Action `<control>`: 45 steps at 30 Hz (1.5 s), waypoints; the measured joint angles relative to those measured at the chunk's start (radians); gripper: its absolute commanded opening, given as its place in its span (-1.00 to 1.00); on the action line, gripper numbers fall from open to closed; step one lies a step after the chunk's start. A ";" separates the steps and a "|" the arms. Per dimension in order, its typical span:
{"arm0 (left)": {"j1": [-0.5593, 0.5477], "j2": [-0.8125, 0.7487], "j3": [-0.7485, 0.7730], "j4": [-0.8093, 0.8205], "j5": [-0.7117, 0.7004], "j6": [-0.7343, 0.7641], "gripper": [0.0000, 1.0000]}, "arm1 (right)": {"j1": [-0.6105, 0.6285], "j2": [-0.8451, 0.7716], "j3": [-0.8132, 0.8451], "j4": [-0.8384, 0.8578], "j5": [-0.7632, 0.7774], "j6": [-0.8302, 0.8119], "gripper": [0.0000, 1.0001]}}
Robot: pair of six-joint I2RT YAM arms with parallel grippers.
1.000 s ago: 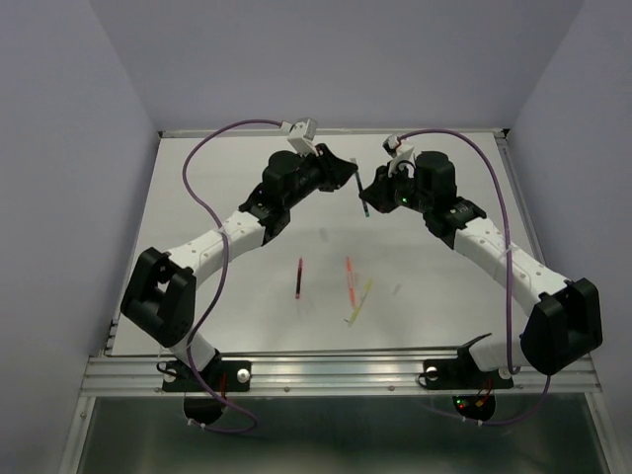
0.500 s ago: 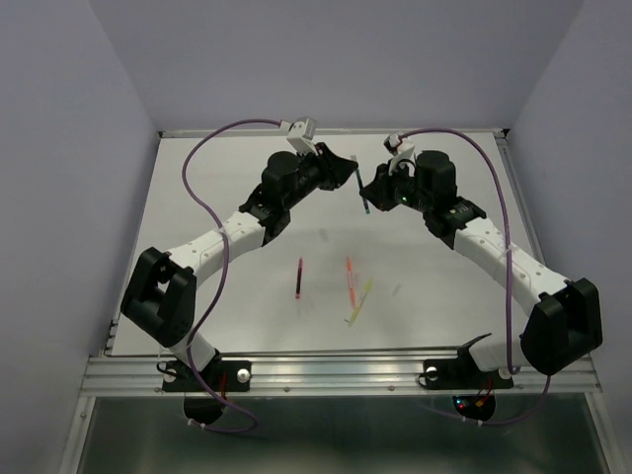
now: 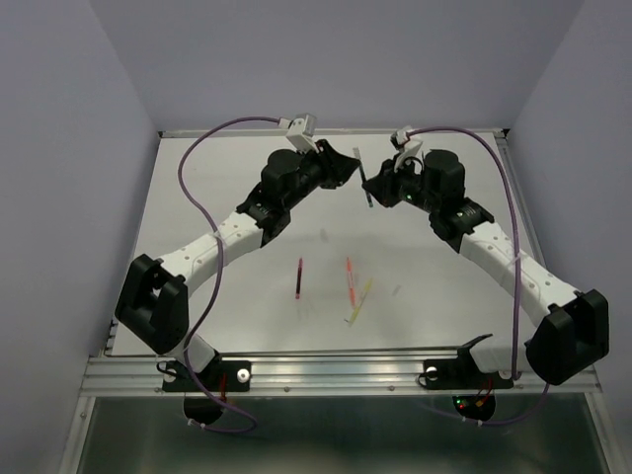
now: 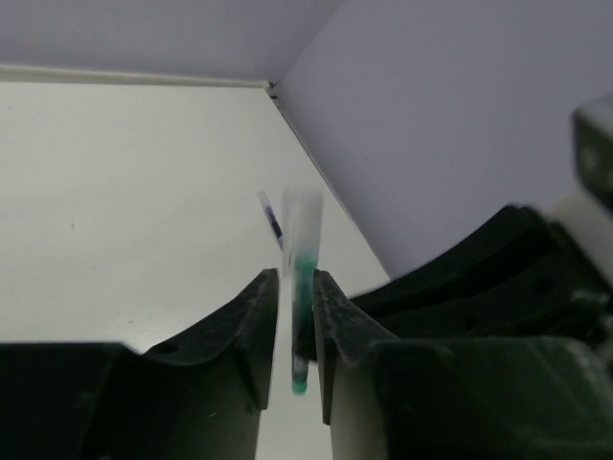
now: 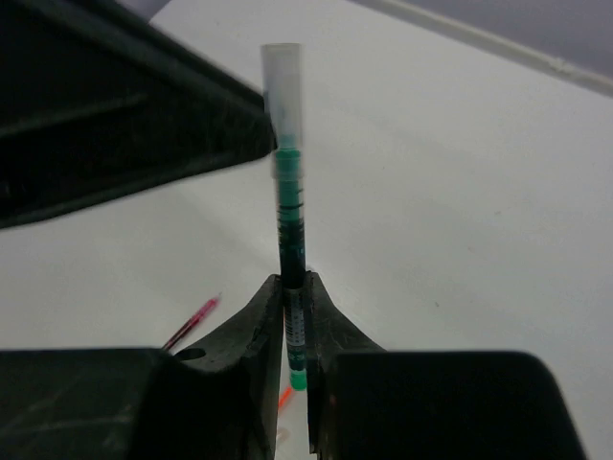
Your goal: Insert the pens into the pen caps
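Green pen [image 5: 287, 192] pinched in right hand [image 5: 292, 280] (left hand [image 4: 295, 278] opening at pen cap [image 4: 303, 225]); maroon pen [image 3: 299, 277] on table [image 3: 444, 286].

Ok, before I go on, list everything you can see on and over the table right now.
green pen: one, green, upright over the far part of the table, tip inside the pen cap
pen cap: one, pale translucent, on the green pen's upper end
maroon pen: one, maroon, lying mid-table, left of the others
orange-red pen: one, orange-red, lying mid-table
yellow pen: one, yellow, just right of the orange-red pen
dark blue pen: one, dark blue, blurred, seen past the left hand
loose caps: too faint to count
table: one, white
left hand: black, opening at the pen cap
right hand: black, closed on the green pen
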 measured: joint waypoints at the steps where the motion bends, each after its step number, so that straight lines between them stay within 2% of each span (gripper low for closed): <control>1: -0.001 -0.005 0.002 -0.007 0.002 -0.002 -0.26 | 0.000 -0.004 0.000 0.001 0.001 -0.001 -0.99; 5: -0.040 -0.022 0.005 -0.148 0.053 0.005 0.33 | 0.000 -0.030 0.009 0.160 0.046 -0.003 -0.99; 6: -0.047 -0.022 0.005 -0.170 0.060 0.006 0.42 | 0.000 -0.036 0.012 0.177 0.050 -0.003 -0.99; 12: -0.063 -0.047 0.000 -0.258 0.069 0.021 0.63 | 0.000 -0.047 0.035 0.251 0.079 -0.002 -0.99; 14: -0.061 -0.072 -0.006 -0.271 0.063 0.025 0.74 | 0.000 -0.047 0.035 0.253 0.097 -0.002 -0.99; 16: -0.058 -0.101 -0.008 -0.275 0.050 0.030 0.96 | 0.000 -0.043 0.045 0.236 0.131 0.000 -0.98; 19: -0.056 -0.130 -0.008 -0.290 0.024 0.043 0.98 | -0.021 -0.009 0.095 0.196 0.183 0.007 -0.99; 23: -0.039 -0.153 -0.022 -0.326 -0.018 0.051 0.98 | -0.124 0.073 0.171 0.113 0.198 0.047 -0.98; 28: 0.000 -0.154 -0.053 -0.415 -0.106 0.051 0.98 | -0.301 0.249 0.200 -0.016 0.241 0.084 -0.95; 32: 0.017 -0.154 -0.058 -0.481 -0.171 0.050 0.98 | -0.376 0.401 0.201 -0.111 0.290 0.090 -0.94; 38: 0.022 -0.154 -0.059 -0.535 -0.225 0.043 0.98 | -0.398 0.552 0.216 -0.215 0.342 0.069 -0.88; 45: 0.029 -0.118 -0.059 -0.570 -0.238 0.034 0.98 | -0.398 0.655 0.299 -0.226 0.378 0.053 -0.76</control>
